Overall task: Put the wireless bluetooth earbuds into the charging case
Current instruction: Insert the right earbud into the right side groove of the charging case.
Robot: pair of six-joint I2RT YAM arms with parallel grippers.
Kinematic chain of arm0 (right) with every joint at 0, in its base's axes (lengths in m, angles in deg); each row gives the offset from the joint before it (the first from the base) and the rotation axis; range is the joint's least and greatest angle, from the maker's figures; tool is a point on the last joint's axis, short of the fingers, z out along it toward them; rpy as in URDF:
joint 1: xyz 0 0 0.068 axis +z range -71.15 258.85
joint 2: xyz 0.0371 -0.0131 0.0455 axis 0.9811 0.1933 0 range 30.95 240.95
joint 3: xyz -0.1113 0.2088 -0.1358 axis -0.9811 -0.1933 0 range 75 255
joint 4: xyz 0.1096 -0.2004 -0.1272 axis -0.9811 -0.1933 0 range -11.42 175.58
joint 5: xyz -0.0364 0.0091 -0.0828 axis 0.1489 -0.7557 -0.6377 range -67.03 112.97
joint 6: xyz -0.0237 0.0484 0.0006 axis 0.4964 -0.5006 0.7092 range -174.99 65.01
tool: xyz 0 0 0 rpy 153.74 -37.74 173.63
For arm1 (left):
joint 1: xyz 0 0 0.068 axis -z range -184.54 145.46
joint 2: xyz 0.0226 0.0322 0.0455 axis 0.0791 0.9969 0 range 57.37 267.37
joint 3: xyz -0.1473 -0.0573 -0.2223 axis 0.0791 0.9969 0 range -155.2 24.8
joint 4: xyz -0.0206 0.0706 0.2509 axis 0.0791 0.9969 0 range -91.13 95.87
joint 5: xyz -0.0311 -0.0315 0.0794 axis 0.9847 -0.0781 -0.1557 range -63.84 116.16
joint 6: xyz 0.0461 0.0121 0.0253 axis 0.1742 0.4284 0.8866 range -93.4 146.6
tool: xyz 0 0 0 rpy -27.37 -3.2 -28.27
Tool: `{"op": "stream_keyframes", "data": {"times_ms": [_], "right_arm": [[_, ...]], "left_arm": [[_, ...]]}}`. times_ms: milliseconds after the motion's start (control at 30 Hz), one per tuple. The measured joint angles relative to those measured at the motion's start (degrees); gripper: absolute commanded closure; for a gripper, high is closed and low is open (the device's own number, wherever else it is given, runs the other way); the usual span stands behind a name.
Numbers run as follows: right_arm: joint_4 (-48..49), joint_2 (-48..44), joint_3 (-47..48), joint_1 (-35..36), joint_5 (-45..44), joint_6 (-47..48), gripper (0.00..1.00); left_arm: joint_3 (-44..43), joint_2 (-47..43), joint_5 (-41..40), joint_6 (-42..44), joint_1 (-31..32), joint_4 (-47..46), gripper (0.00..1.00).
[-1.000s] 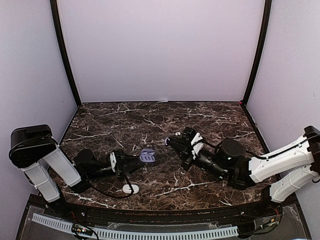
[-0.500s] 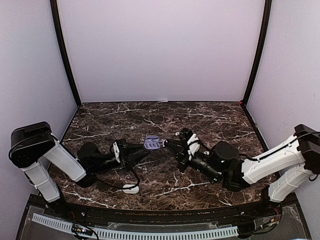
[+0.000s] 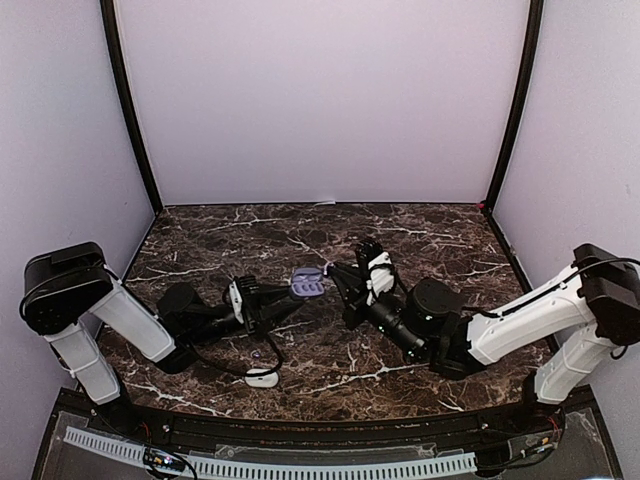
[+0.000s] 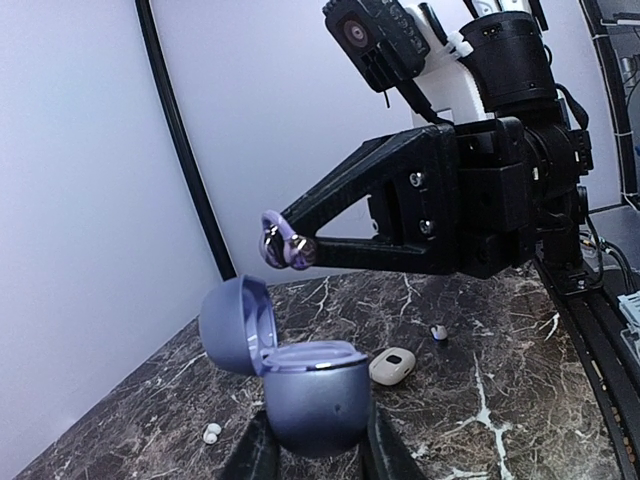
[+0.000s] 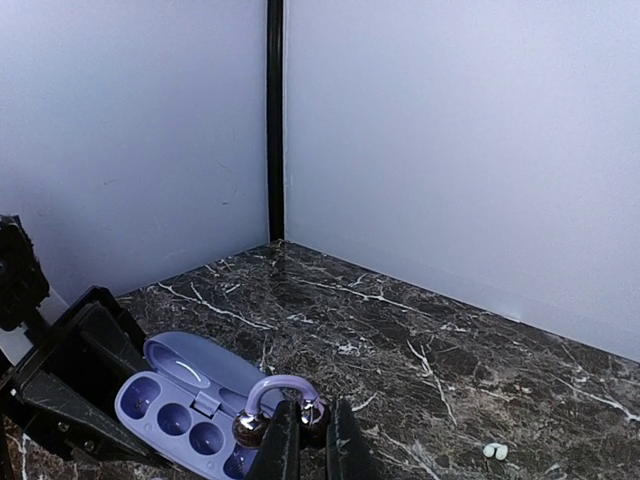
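Right end effector (image 5: 310, 420), arm stretched low, pinches a lavender earbud (image 5: 272, 380); left end effector (image 4: 320, 445) grips the open charging case (image 4: 315, 395).

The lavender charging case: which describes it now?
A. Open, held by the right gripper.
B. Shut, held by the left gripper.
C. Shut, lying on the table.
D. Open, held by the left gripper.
D: in the left wrist view the lavender charging case has its lid up and sits clamped in the left gripper; the right gripper holds a lavender earbud instead.
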Motion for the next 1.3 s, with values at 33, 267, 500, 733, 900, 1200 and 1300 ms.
{"op": "stream_keyframes", "data": {"times_ms": [33,267,500,733,900,1200,1300], "right_arm": [[-0.02,0.28,0.42,0.02,-0.76,-0.31,1.00],[2.19,3.19,1.90,1.18,-5.66,0.63,1.00],[7.26,9.09,3.52,4.22,-11.69,8.13,1.00],[17.55,14.93,5.81,7.52,-18.86,19.61,0.99],[21.70,16.85,6.64,8.37,-22.36,25.20,1.00],[21.07,16.74,6.93,8.37,-22.05,26.93,1.00],[19.87,16.63,7.26,8.37,-21.57,26.91,1.00]], "left_arm": [[-0.07,0.00,-0.22,0.07,0.13,0.00,0.83],[-2.21,0.00,-3.39,1.40,1.09,0.68,0.84],[-2.80,0.00,-5.70,2.38,1.40,2.43,0.84],[-2.80,0.00,-6.12,2.91,1.79,2.45,0.84],[-2.80,0.00,-6.12,2.95,1.88,2.40,0.84],[-2.62,0.00,-5.81,2.97,2.08,2.34,0.84],[-2.36,0.00,-5.75,2.97,2.08,2.21,0.84]]}}
